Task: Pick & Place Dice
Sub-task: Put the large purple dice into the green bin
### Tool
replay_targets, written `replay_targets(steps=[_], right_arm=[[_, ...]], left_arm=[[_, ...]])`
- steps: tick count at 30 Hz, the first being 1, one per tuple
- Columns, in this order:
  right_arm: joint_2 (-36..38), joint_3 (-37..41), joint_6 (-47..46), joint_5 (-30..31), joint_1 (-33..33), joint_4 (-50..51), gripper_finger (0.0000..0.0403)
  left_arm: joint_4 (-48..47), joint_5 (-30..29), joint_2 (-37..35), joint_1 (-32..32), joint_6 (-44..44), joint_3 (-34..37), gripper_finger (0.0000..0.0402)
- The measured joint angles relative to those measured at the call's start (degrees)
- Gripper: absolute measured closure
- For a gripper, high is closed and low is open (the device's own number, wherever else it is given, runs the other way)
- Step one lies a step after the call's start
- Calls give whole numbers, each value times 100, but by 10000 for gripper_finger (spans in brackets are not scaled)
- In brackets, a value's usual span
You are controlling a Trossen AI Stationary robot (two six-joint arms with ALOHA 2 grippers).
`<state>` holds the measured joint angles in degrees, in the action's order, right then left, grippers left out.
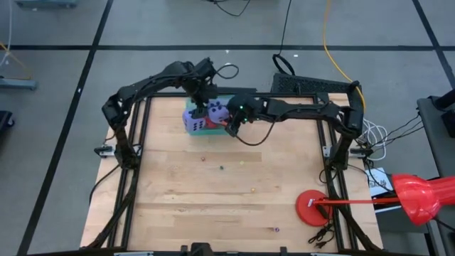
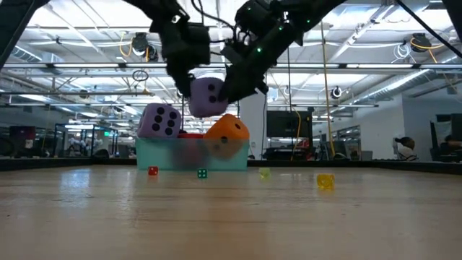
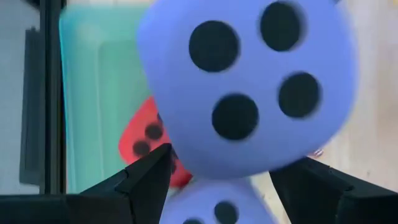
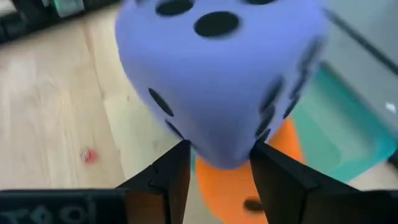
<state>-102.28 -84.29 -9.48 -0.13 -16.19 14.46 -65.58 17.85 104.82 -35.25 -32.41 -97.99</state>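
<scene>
Both arms reach inward, meeting at upper centre of the high view. The right gripper (image 4: 217, 174) pinches a purple-blue die (image 2: 208, 96), lifted above the teal tray (image 2: 155, 160). The left gripper (image 3: 227, 180) hangs alongside, fingers spread around that die. The orange die (image 2: 227, 135), red die (image 3: 143, 134) and second purple-blue die (image 2: 159, 120) sit in the tray.

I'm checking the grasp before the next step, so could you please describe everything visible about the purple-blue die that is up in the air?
The raised purple-blue die is a soft-looking, round-cornered cube with dark pips. It hangs above the teal tray, over the orange die, apparently clear of it. The right gripper pinches its lower corner between its fingers. The left gripper is open, fingers either side of the die; contact cannot be told.
</scene>
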Motion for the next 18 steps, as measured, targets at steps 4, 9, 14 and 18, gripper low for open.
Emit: replay_targets(steps=[4,9,14,18], right_arm=[[33,-24,54,50,-98,-1076,250],[69,-98,5,-174,-125,-2143,250],[9,-51,-52,-273,-24,-2247,250],[31,-66,-119,-246,43,-2002,250]], left_arm=[[217,-116,-349,-216,-44,610,135],[1054,116,-711,-282,237,1162,135],[1393,5,-864,-205,452,1379,135],[1427,15,-903,-113,494,1372,135]])
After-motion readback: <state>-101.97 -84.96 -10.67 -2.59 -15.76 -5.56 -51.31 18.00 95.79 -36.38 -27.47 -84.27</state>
